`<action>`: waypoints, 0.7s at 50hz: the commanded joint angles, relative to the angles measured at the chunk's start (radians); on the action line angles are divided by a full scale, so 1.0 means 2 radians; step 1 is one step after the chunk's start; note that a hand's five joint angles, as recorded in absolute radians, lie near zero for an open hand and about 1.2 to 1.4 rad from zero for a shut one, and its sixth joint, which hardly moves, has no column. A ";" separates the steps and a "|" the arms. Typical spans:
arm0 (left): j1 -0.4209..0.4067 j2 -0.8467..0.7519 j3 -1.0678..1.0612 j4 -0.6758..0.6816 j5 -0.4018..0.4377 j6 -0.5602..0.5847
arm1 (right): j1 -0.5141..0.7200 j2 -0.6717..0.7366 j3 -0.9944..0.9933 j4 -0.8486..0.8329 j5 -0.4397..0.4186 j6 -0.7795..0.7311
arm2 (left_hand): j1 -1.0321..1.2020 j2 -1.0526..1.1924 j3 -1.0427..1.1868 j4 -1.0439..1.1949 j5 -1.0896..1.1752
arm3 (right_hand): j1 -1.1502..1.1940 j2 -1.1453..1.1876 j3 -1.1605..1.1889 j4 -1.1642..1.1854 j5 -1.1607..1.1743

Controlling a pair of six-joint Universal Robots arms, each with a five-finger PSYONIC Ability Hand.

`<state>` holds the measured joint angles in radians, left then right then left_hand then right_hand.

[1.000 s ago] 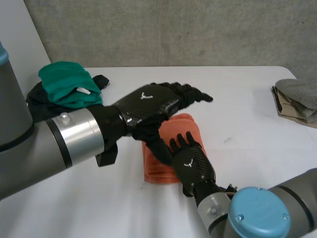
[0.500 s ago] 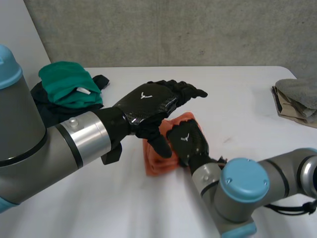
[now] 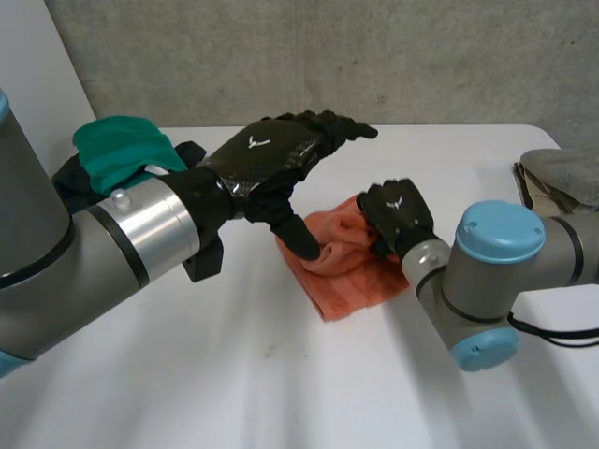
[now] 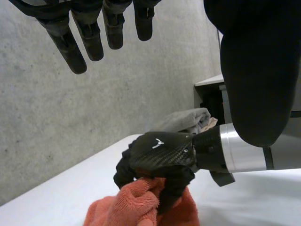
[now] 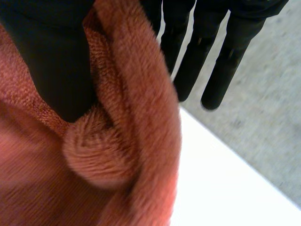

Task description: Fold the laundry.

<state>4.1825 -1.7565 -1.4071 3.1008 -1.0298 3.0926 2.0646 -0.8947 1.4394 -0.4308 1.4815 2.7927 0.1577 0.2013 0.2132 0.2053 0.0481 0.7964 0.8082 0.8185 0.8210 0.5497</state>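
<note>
An orange towel lies bunched on the white bench, just right of the middle of the head view, and both robot hands are at it.

The left robot hand reaches in from the left of the frame and hangs above the towel's upper left part. It is released: its fingers stretch out straight towards the grey wall, clear of the cloth. Its thumb points down, with its tip in the air above the towel.

The right robot hand comes in from the right of the frame and sits on the towel's upper right edge. It is grasping the towel. In the left wrist view its fingers curl down over a raised bunch of the orange cloth. In the right wrist view a thick fold of towel runs between its thumb and its fingers. The grasped edge is lifted off the bench, while the lower part of the towel lies flat.

In the upper left of the head view a green garment rests on top of a black one. At the right edge of the frame, well apart from the towel, sits a folded grey and beige pile.
</note>
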 commanded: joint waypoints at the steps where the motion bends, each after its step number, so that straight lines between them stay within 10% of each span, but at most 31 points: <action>1: -0.001 -0.002 -0.020 0.013 0.003 0.002 | -0.013 -0.023 0.046 0.006 -0.006 -0.006 | 0.008 -0.013 -0.019 -0.015 -0.024 | -0.123 -0.129 -0.134 -0.135 -0.087; 18: 0.000 -0.001 -0.032 0.017 0.004 -0.002 | -0.033 -0.073 0.137 0.008 -0.099 -0.081 | 0.008 -0.013 -0.019 -0.015 -0.024 | -0.252 -0.258 -0.263 -0.264 -0.216; 35: -0.004 -0.008 -0.036 0.019 0.003 -0.002 | -0.029 -0.024 0.124 -0.072 -0.095 -0.092 | 0.008 -0.013 -0.019 -0.015 -0.024 | -0.158 -0.164 -0.169 -0.171 -0.122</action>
<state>4.1722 -1.7719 -1.4790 3.1361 -1.0252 3.0894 2.0008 -0.9786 1.7083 -0.5171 1.2855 2.6017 0.1578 0.2013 0.2132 0.2053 0.0481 0.3301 0.3315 0.3375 0.3338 0.1716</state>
